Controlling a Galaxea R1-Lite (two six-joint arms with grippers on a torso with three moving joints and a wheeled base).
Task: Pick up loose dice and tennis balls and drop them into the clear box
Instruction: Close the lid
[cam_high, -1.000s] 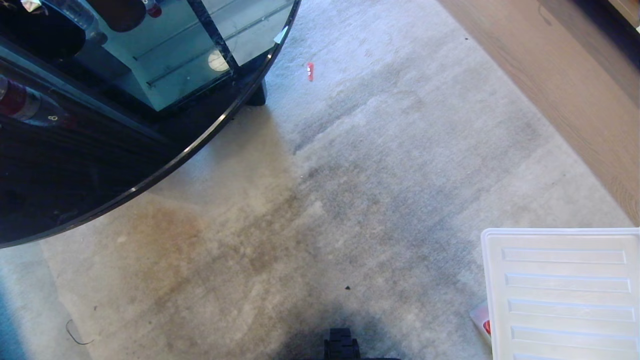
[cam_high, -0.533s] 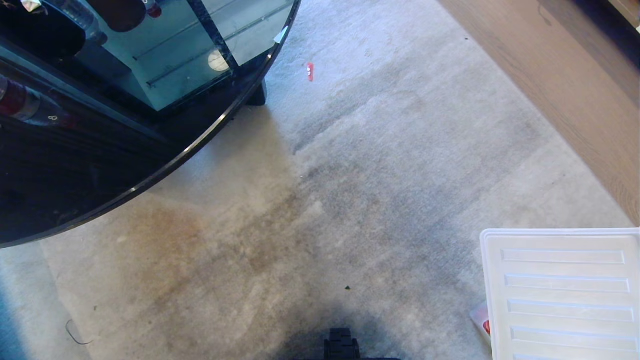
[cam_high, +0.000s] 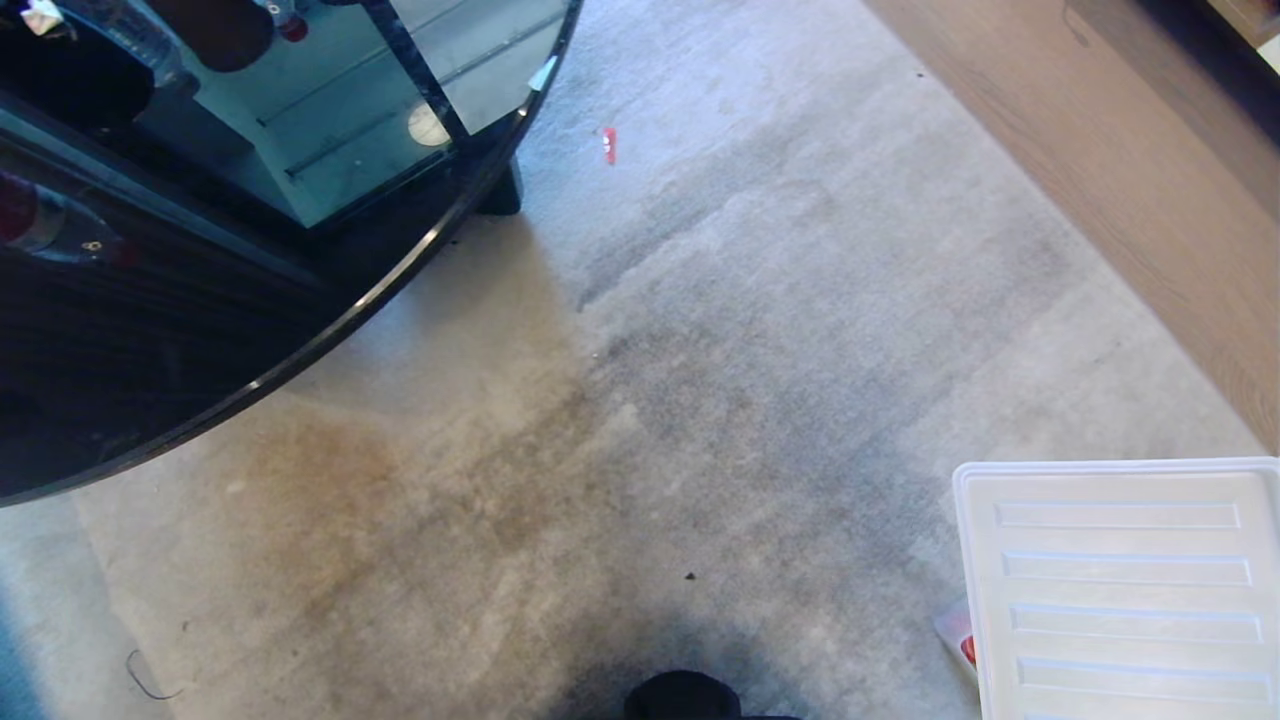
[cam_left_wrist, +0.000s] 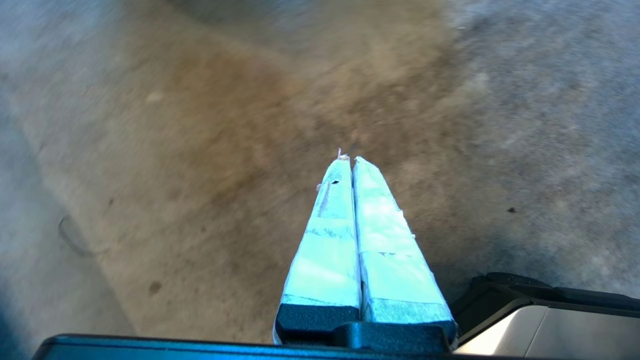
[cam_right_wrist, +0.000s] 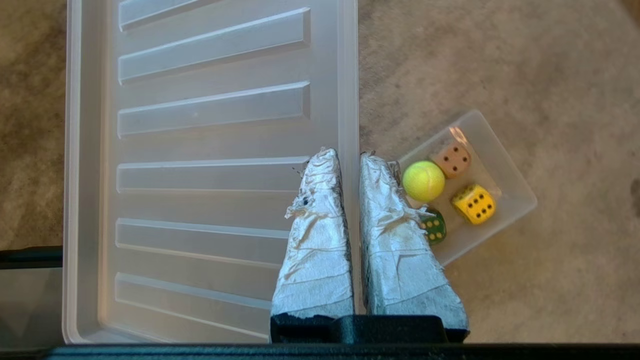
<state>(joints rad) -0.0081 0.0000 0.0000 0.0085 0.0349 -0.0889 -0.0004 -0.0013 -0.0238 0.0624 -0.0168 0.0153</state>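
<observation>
In the right wrist view the clear box lies on the carpet, against the edge of a flat ribbed lid. In it are a tennis ball, a beige die, a yellow die and a dark green die, the green one half hidden behind a finger. My right gripper hangs shut and empty above the lid's edge. My left gripper is shut and empty over bare carpet. In the head view a corner of the clear box with something red in it peeks from under the lid.
A round dark glass table fills the head view's far left. A wooden floor strip runs along the far right. A small red scrap lies on the grey carpet beyond the table. A dark part of my body shows at the near edge.
The whole head view has shifted a little to the left, so the camera has moved. Nothing on the floor has moved on its own.
</observation>
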